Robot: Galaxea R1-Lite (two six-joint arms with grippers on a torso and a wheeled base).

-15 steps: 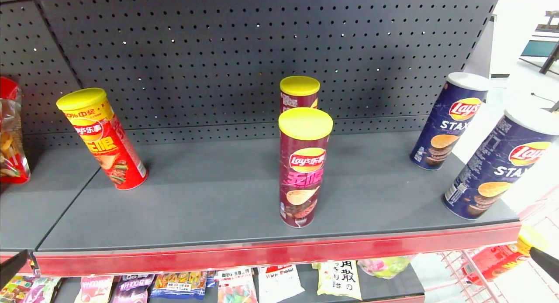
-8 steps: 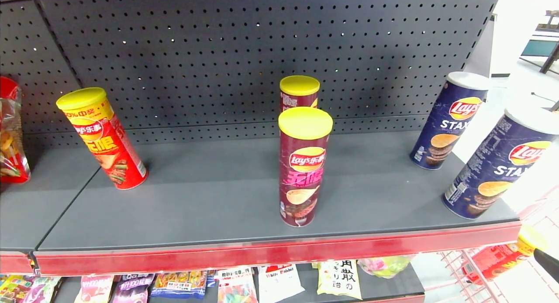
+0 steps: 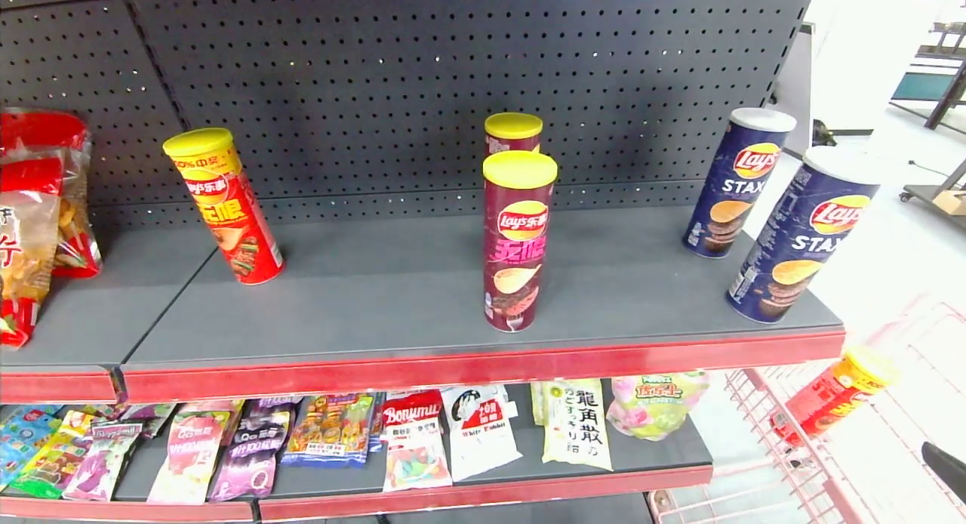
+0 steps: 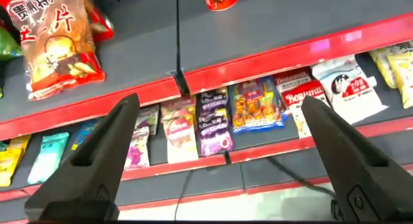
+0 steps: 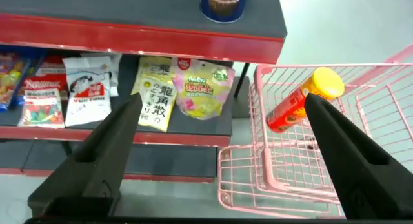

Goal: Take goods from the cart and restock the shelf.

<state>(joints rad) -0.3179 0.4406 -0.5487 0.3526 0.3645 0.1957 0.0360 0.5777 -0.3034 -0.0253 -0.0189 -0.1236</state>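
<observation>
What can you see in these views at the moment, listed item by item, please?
shelf: 1, grey boards with red front edges, facing the robot
red chip can: 1, red with yellow lid, upper board, left part
maroon chip cans: 2, maroon with yellow lids, upper board middle, one behind the other
blue chip cans: 2, dark blue with white lids, upper board, right end
snack bags: at least 2, mostly red, upper board, far left
snack packets: many, mixed colours, lower board
cart: 1, pink wire, low, right of the shelf
can in the cart: 1, red with yellow lid, lying tilted
left gripper: 1, black, open, low on the left
right gripper: 1, black, open, low by the cart
</observation>
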